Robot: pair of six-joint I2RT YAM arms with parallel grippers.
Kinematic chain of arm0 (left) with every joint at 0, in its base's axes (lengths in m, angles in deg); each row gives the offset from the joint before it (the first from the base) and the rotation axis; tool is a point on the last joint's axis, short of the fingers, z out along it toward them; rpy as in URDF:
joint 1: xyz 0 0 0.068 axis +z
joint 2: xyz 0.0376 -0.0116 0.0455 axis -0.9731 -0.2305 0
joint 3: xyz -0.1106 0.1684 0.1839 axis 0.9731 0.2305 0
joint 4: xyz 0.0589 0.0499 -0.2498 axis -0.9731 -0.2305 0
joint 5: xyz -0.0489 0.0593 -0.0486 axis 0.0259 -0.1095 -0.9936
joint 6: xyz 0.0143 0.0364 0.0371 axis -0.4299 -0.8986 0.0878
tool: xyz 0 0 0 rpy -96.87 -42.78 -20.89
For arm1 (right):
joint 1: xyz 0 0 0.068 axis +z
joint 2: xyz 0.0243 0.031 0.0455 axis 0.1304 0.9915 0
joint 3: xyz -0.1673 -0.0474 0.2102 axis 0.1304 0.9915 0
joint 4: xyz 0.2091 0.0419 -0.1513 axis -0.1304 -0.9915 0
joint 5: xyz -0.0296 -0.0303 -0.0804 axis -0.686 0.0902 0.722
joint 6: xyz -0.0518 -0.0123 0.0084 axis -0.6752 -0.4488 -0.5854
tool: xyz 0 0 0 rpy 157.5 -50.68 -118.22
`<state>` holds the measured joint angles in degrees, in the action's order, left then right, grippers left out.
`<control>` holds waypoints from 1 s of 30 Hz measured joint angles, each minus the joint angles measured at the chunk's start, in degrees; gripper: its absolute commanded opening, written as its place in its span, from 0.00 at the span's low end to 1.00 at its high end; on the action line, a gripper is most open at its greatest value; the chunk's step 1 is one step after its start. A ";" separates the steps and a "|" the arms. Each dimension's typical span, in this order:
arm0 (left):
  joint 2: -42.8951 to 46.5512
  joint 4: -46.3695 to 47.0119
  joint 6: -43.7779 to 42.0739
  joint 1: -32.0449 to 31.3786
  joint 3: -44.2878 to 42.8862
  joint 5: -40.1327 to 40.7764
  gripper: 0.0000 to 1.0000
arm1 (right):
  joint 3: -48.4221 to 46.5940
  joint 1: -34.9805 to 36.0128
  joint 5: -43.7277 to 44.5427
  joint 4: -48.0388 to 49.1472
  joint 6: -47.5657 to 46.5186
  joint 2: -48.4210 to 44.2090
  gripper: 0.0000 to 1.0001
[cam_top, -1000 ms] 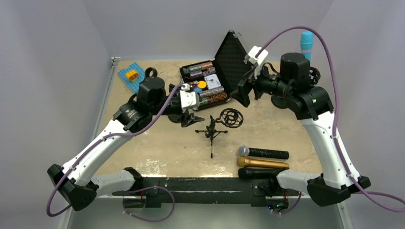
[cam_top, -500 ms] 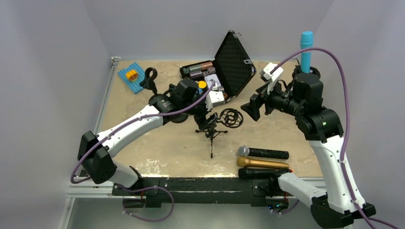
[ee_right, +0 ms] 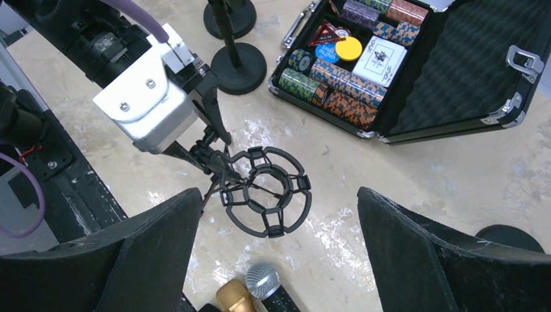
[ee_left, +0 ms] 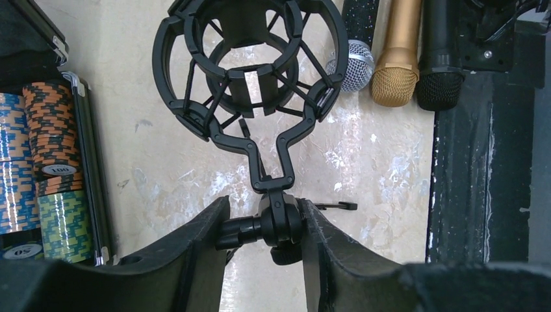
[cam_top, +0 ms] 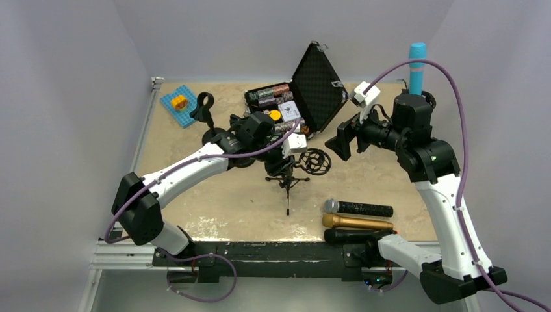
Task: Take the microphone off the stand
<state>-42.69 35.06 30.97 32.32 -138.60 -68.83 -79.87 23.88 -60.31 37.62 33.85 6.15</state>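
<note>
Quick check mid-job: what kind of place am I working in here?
Probably a robot test cell, not a studio: plain walls box in the table, and unrelated props share it: a chip case and loose mics.

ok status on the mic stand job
Left fingers pinching shock mount pivot. Right fingers open, hovering above. Blue microphone upright at far right, untouched.

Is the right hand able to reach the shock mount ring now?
Probably yes: the right hand hangs open over the bare shock mount ring; the left hand grips only its joint.
</note>
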 measured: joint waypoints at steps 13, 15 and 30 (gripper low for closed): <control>4.94 -14.14 -6.14 1.42 -0.35 -4.37 0.02 | 0.00 -0.33 -0.02 0.07 0.55 0.07 0.92; 7.30 -16.61 -6.62 2.99 0.26 -4.70 0.01 | 0.00 -0.33 -0.02 0.07 0.55 0.20 0.92; 22.97 -23.58 -9.70 19.69 11.04 -0.13 0.00 | -1.53 -0.33 -0.04 0.13 0.20 4.17 0.91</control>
<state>-19.72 11.48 21.26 52.01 -127.57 -68.96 -81.40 23.55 -60.35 37.75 34.05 10.33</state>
